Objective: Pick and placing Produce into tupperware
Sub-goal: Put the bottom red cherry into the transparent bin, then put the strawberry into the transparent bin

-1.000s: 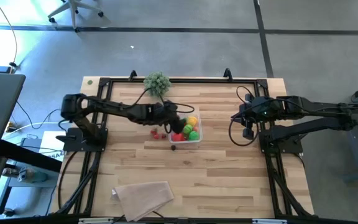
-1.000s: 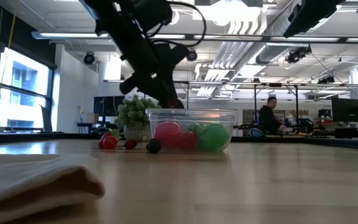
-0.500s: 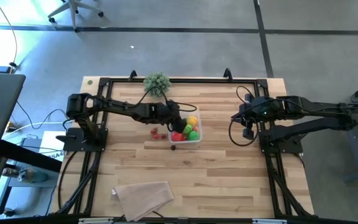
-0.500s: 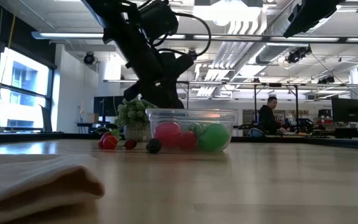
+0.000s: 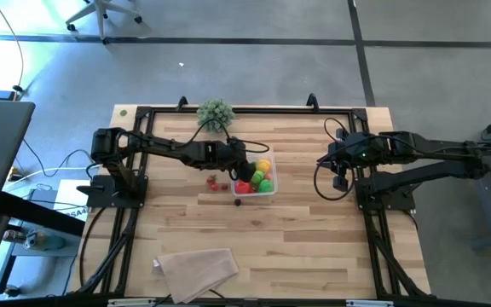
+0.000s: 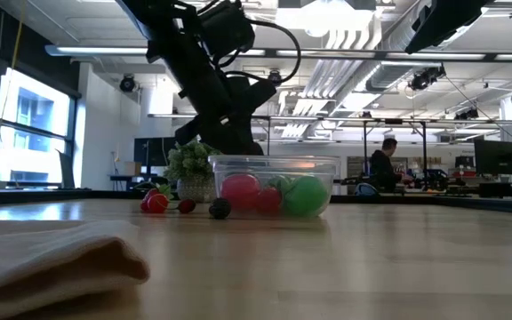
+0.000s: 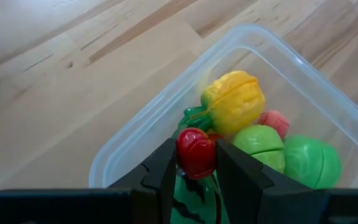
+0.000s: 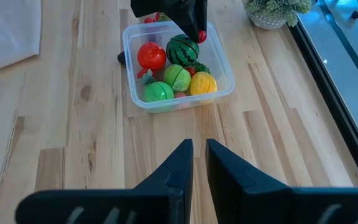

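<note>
Left wrist view: left gripper [image 7: 196, 163] pinches a small red toy fruit [image 7: 195, 152] above the clear tupperware [image 7: 303, 68]. Right gripper [image 8: 194, 163] waits aside, fingers pressed nearly together.

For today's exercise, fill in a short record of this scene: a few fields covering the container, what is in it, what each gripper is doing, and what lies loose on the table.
Container: clear tupperware, mid-table
Inside: striped watermelon, red tomato, yellow piece, two green pieces
Left gripper: over the tupperware, shut on a small red piece
Right gripper: shut, empty, waiting to the right
Loose: small red pieces left of the tupperware, dark piece by its near side
</note>
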